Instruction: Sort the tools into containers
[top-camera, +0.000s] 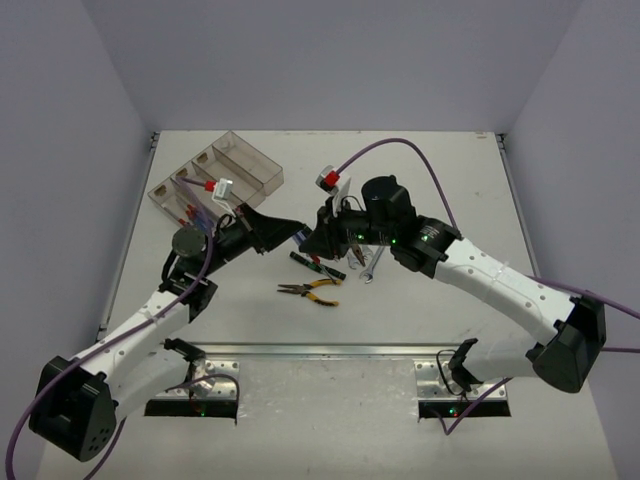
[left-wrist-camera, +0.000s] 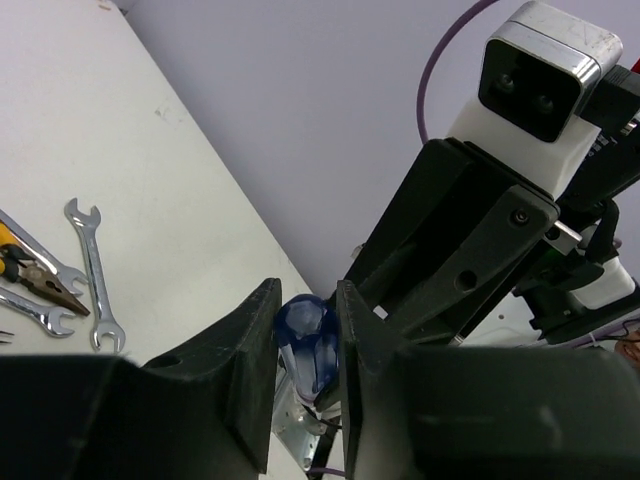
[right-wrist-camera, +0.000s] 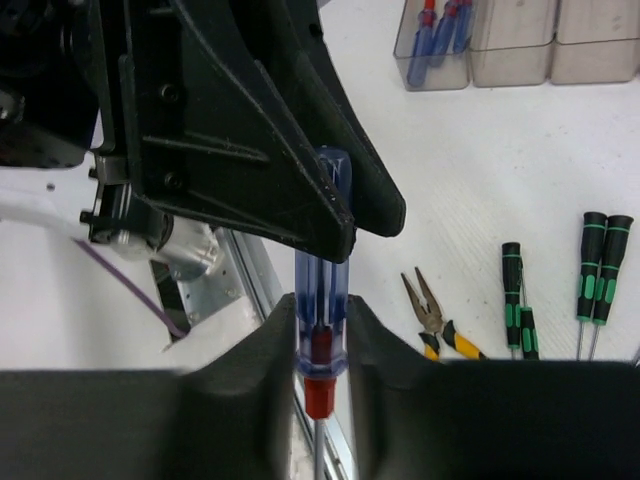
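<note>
A blue clear-handled screwdriver (top-camera: 303, 238) with a red collar hangs in mid-air between both grippers. My left gripper (left-wrist-camera: 308, 310) is shut on the butt of its handle (left-wrist-camera: 305, 330). My right gripper (right-wrist-camera: 320, 310) is shut on the handle (right-wrist-camera: 320, 300) just above the red collar, shaft pointing down. The grippers meet tip to tip above the table centre. On the table below lie yellow-black pliers (top-camera: 310, 290), green-black screwdrivers (top-camera: 318, 265) and silver wrenches (top-camera: 365, 265). The clear bins (top-camera: 215, 175) stand at the back left; the nearest holds red and blue screwdrivers (right-wrist-camera: 435, 40).
A metal rail (top-camera: 330, 350) runs along the table's near edge by the arm bases. Purple cables (top-camera: 400, 145) loop above both arms. Grey walls close in the table at back and sides. The wrenches (left-wrist-camera: 93, 275) and pliers (right-wrist-camera: 435, 320) lie under the grippers.
</note>
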